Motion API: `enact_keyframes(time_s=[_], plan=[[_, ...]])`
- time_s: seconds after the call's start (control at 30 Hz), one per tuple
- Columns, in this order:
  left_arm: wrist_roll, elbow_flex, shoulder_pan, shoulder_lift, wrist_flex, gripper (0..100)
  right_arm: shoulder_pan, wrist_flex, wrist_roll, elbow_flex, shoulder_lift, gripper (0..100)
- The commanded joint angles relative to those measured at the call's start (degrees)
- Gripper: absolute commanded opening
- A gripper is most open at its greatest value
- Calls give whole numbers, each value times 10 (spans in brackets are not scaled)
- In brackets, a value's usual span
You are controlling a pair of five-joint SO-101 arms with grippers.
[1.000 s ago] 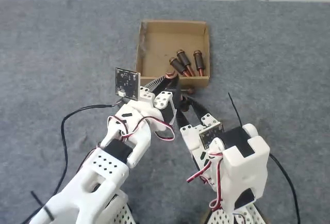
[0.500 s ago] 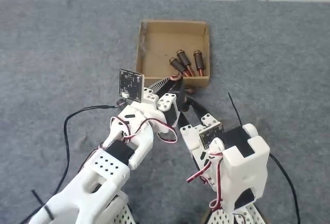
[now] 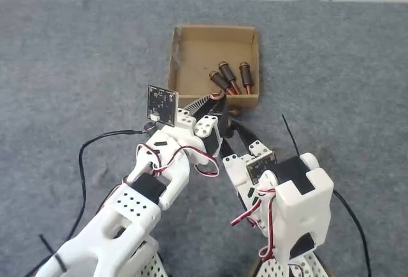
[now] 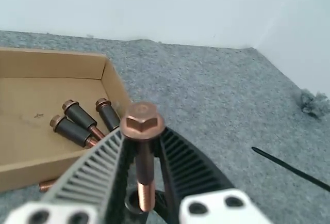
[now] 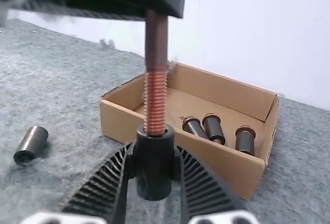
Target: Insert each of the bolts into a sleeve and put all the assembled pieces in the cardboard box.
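Observation:
My left gripper (image 4: pixel 140 142) is shut on a copper bolt (image 4: pixel 140 123), held upright with its hex head on top. Right below it, my right gripper (image 5: pixel 153 168) is shut on a black sleeve (image 5: pixel 153 157). The bolt's threaded tip (image 5: pixel 154 105) is just above the sleeve's mouth. In the high view the two grippers (image 3: pixel 215 106) (image 3: pixel 228 135) meet just in front of the cardboard box (image 3: pixel 194 57). Three assembled pieces (image 3: pixel 229 78) lie in the box's right half. One loose sleeve (image 5: pixel 31 144) lies on the carpet beside the box.
A loose copper bolt (image 4: pixel 47 185) lies on the grey carpet against the box's front wall (image 4: pixel 31 170). A black cable (image 3: pixel 102 136) runs off from the left arm, and a thin black tie (image 3: pixel 290 135) sticks up by the right arm.
My left gripper shifted the bolt slightly toward the right gripper's sleeve and is still moving. The right arm has not moved.

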Motion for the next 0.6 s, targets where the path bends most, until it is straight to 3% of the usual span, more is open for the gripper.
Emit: enact_keyframes(time_s=[0.0, 0.17, 0.47, 0.57], plan=[[-9, -19, -5, 34, -40, 11, 3, -14, 4, 19, -33, 6], [-9, -22, -2, 97, -91, 11, 4, -14, 4, 19, -33, 6], [-9, -15, -1, 98, -86, 11, 4, -15, 4, 19, -33, 6], [-46, 5, 21, 98, -84, 11, 5, -15, 4, 19, -33, 6]])
